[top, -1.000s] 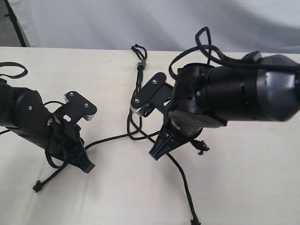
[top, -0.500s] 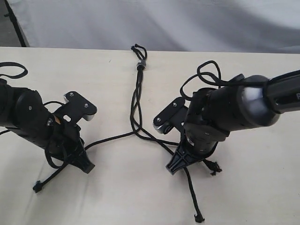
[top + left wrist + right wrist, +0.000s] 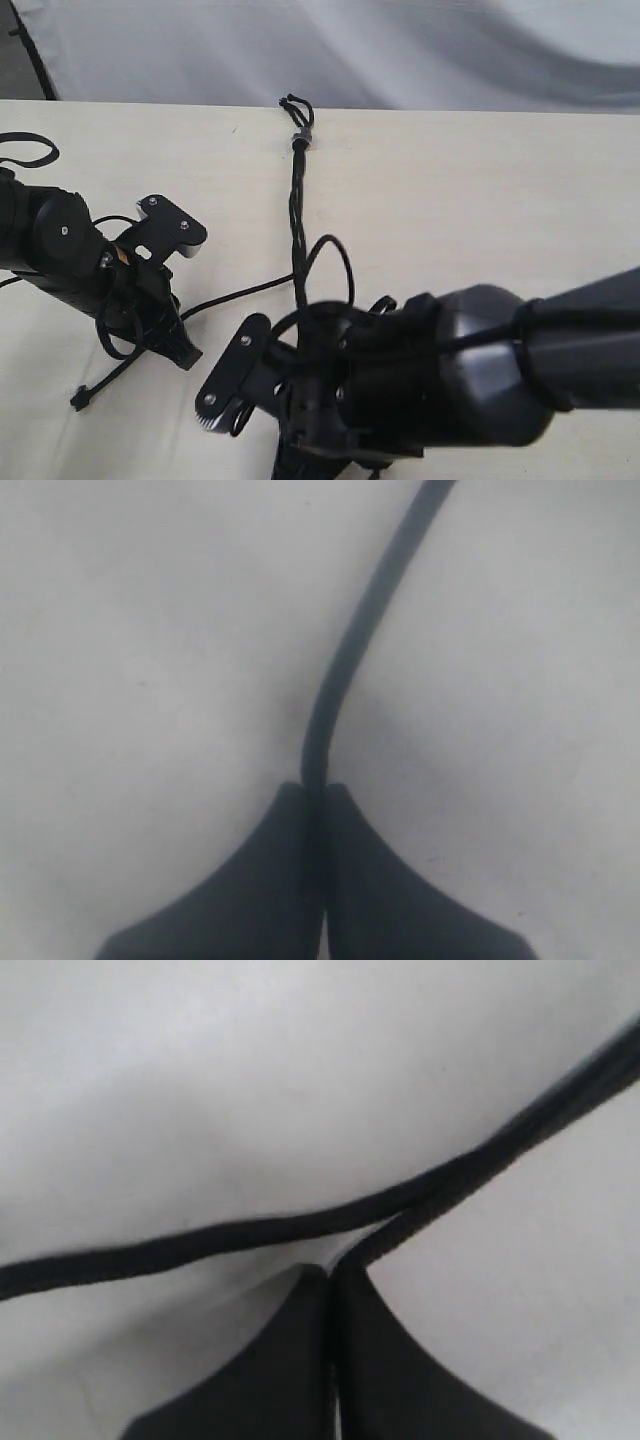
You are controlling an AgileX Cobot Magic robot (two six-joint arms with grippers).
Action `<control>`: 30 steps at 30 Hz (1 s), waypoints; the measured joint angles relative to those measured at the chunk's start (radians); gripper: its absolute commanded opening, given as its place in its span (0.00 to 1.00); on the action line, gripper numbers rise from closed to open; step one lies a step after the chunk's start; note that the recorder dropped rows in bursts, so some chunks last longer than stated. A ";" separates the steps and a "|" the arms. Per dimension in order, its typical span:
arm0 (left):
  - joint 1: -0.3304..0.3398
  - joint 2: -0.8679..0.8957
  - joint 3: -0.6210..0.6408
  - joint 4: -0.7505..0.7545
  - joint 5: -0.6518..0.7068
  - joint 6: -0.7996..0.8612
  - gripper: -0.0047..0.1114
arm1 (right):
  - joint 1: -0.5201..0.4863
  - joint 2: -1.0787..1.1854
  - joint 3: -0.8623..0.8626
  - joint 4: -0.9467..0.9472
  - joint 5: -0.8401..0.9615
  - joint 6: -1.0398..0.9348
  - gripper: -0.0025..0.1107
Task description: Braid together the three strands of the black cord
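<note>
You have the thin black braided cord lying on the pale cream tabletop. Its small grey-banded knot sits near the far edge, with the short black loops just beyond it. From the knot the cord runs toward the arms as one twisted length, then parts into separate strands just ahead of the right arm's bulky black wrist.

Your left gripper points down at the table, its fingers pinched together on one matte black strand. In the left wrist view that strand rises straight out from between the closed tips. Its knotted tip lies on the table just past the gripper.

Your right gripper is hidden under its own arm in the exterior view. The right wrist view shows its fingers squeezed tight on a second strand, with another strand crossing the table just beyond the fingertips.
</note>
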 measured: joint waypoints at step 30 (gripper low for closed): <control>0.000 0.000 0.000 -0.013 0.000 -0.080 0.42 | -0.440 -0.024 0.006 -0.443 0.047 0.391 0.22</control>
